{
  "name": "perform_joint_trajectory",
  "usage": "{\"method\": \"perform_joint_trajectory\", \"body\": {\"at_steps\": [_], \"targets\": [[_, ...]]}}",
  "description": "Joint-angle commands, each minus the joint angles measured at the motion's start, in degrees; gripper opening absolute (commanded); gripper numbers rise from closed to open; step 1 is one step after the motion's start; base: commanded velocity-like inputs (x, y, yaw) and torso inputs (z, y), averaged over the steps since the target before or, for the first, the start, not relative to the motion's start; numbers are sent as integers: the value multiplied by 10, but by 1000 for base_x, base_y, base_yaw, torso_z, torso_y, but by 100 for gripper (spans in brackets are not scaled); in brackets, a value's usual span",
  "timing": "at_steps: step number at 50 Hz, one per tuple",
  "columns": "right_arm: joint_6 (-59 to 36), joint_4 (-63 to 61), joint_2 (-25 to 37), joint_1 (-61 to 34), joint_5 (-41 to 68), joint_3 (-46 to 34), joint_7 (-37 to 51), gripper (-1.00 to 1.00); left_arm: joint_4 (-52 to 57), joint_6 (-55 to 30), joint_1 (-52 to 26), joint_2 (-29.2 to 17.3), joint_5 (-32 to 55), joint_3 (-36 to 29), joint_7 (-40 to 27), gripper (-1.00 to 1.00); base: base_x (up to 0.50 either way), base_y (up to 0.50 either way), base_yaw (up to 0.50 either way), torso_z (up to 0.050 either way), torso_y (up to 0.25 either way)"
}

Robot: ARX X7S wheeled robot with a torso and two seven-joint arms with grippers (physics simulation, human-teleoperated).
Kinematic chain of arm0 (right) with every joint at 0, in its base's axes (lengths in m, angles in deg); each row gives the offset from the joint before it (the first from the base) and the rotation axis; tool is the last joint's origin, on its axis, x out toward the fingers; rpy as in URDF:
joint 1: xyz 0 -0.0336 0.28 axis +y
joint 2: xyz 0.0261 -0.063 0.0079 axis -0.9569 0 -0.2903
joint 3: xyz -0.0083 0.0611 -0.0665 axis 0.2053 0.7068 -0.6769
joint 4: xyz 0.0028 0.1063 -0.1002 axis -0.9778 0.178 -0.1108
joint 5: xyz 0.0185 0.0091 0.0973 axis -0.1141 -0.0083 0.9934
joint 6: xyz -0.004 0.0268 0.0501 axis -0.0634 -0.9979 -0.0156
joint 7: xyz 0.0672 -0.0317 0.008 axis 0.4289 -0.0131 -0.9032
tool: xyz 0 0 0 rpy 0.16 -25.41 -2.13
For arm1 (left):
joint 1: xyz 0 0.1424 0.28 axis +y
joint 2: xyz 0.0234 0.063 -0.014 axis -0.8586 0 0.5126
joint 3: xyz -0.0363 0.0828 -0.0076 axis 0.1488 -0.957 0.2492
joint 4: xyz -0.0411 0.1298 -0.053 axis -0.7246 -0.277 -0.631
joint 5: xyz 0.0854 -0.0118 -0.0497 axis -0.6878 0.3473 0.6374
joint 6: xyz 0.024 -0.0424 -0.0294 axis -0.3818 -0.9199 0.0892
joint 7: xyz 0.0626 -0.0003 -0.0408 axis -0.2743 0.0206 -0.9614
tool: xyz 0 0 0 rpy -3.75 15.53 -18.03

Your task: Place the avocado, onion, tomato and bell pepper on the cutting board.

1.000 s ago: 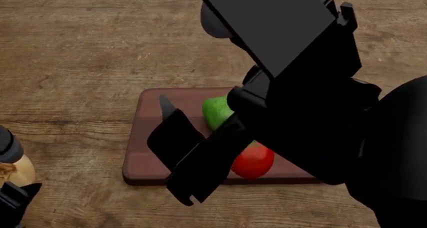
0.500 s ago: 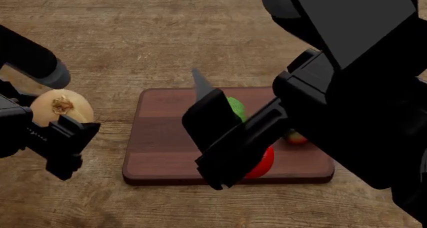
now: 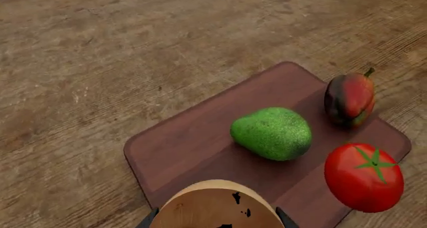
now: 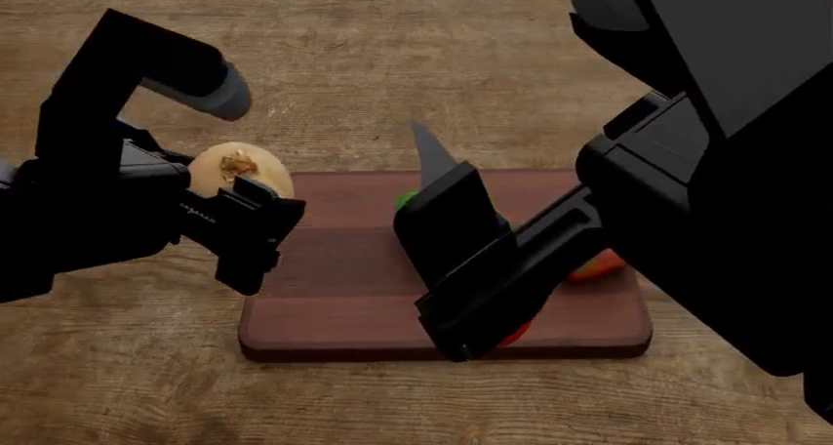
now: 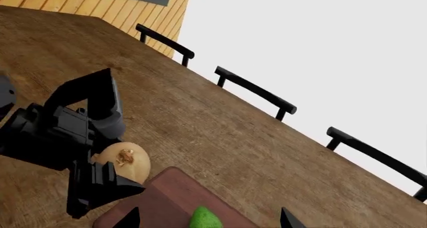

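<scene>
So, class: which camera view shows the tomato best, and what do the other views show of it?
The left wrist view: the whole tomato shows, calyx included, at the cutting board's edge. The head view shows only a red sliver behind the right arm. The right wrist view shows none.

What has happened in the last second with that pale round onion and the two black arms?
The left gripper, shut on the pale tan onion, has carried it from the table's near left edge up toward the dark wooden cutting board. The right gripper drew back rightward. The bumpy green avocado, glossy red tomato and red-green bell pepper stayed put.
</scene>
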State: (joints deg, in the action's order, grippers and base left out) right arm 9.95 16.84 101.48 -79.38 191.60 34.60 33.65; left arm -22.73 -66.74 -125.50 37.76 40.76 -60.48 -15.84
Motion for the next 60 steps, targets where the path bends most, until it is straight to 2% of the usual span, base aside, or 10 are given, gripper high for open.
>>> {"method": "perform_joint_trajectory", "body": {"at_steps": [1,36,49,58,59,60], "targets": [[1,0,1,0,3,-1,5,100,-72,33,24,47,-6,-1,22,-100,0,0,0,0,0],[-9,2,-2,-9,5,-9,13,100,-242,105,102,147,-41,-10,108,-100,0,0,0,0,0],[-14,7,-9,-17,9,-13,18,100,-245,124,131,160,-41,-7,106,-100,0,0,0,0,0],[-11,9,-12,-14,1,-12,10,100,-216,128,125,147,-56,-11,85,-100,0,0,0,0,1],[-12,9,-13,-15,0,-13,10,100,-212,130,123,145,-60,-12,83,100,0,0,0,0,0],[-11,10,-13,-15,1,-12,11,100,-213,128,123,144,-57,-11,82,100,0,0,0,0,0]]}}
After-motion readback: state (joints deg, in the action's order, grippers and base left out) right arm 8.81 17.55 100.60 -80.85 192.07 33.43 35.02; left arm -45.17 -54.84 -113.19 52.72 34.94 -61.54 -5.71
